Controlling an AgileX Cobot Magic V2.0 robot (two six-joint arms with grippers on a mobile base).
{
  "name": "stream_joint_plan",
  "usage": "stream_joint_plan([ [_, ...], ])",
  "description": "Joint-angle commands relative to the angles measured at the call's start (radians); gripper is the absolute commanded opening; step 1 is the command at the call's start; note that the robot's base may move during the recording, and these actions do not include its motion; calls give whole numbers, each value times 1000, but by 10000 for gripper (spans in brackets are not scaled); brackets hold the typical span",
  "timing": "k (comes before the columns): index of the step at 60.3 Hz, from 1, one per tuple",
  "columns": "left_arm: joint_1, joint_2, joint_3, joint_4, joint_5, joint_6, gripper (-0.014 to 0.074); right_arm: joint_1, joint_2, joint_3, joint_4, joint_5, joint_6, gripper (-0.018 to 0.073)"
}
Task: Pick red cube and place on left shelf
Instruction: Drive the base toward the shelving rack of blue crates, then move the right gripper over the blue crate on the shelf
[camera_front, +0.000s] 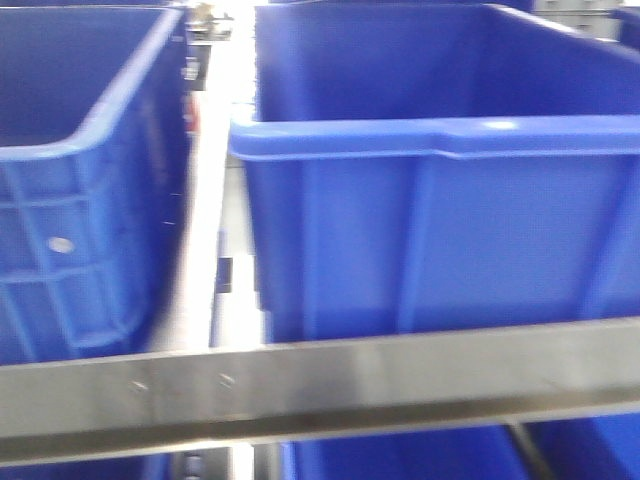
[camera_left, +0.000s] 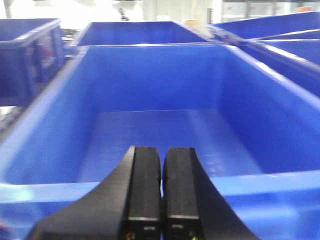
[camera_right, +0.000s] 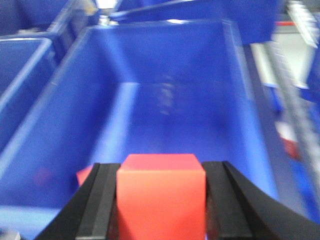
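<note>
Cube (camera_right: 161, 200) (one, red), right claw (camera_right: 160, 172) clamped

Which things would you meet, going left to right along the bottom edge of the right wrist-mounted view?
Black gripper finger → bright red cube, clamped between the two → second black gripper finger.

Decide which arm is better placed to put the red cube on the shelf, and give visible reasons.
Right. The right gripper holds the red cube over a blue bin; the left gripper is shut and empty.
</note>
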Motion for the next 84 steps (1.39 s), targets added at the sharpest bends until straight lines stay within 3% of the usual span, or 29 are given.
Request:
stream_joint_plan([
  [1,-4,-15,25,0,-83,0,102,1,7,-26,-9,-84,-5,56],
  [84,-4,-15,25,0,-83,0,102,1,7,-26,-9,-84,-5,56],
])
